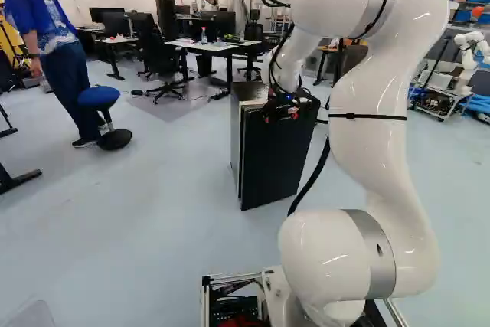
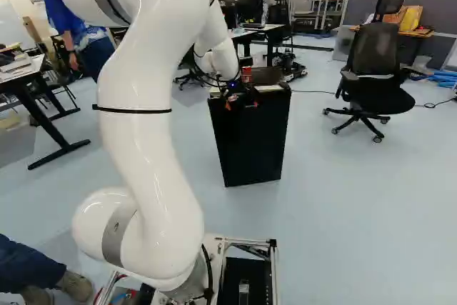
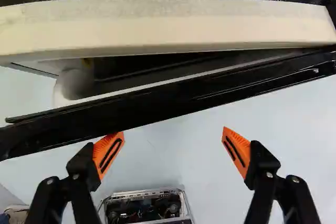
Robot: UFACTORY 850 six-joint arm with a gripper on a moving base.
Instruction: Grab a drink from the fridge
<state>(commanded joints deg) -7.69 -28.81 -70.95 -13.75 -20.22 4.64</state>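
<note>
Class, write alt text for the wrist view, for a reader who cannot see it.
The open gripper, orange-padded fingers spread, is at the edge of a black fridge door standing slightly ajar, with a dark gap between door and the fridge's pale rim.

One fridge (image 1: 272,158), one gripper (image 1: 281,112), one blue stool (image 1: 99,97)

White arm (image 1: 383,151), black gripper (image 1: 281,116), orange pads (image 3: 108,154).
The arm has smooth, glossy, rounded shells, silver-grey rings (image 1: 374,254) at the joints, and a thin black strap (image 1: 367,116) round one link; black cables (image 1: 272,63) loop near the gripper, where a small blue light (image 2: 233,83) shows. Its black fingers (image 3: 262,169) carry round silvery screws (image 3: 269,174); the pads are wedge-shaped, finely ridged, with dark slots. The base (image 2: 246,242) has a silvery metal frame.
</note>
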